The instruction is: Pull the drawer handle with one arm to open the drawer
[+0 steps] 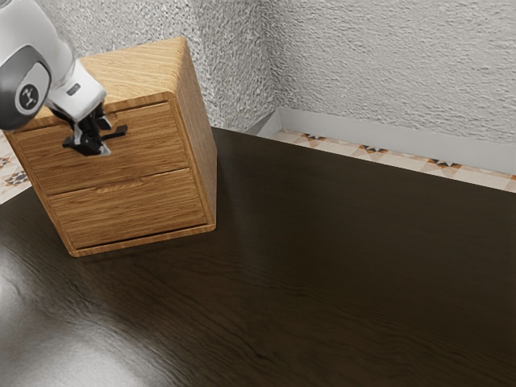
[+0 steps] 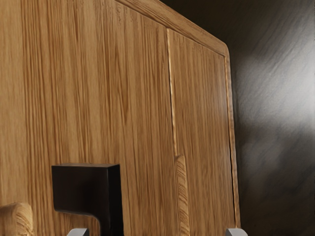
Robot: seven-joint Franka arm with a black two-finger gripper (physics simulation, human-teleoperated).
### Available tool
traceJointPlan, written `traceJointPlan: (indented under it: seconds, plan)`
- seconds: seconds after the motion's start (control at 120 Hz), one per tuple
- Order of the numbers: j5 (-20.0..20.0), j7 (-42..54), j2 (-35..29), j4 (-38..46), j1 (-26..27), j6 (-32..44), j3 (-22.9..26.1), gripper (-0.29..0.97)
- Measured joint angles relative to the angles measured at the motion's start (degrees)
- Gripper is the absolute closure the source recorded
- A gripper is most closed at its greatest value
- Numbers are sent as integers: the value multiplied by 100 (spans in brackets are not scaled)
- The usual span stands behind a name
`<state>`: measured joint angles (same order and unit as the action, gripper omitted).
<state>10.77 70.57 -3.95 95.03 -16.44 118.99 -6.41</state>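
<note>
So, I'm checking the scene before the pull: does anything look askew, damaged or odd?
Nothing looks damaged or spilled. The cabinet stands flat on the table, both drawers flush. One small oddity: the upper drawer has a black handle at the hand, the lower drawer a slim wooden one.

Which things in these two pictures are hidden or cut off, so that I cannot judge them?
- Handle of the upper drawer: covered by the gripper in the exterior view; cut off by the edge in the wrist view.
- Arm: cut off by the exterior view's upper left edge.
- Cabinet: its back is hidden behind its own body in both views.
</note>
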Motion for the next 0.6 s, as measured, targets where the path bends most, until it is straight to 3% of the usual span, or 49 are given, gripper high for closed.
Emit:
traceJointPlan:
  seconds: [0.15, 0.292, 0.375, 0.6]
  plan:
    - [-66, -38, 133, -103, 22, -99, -17, 36]
    - [-144, -87, 212, -130, 89, -139, -109, 16]
    - [-177, -108, 226, -153, 141, -158, -169, 17]
    - [-185, -163, 179, -204, 190, -235, -218, 36]
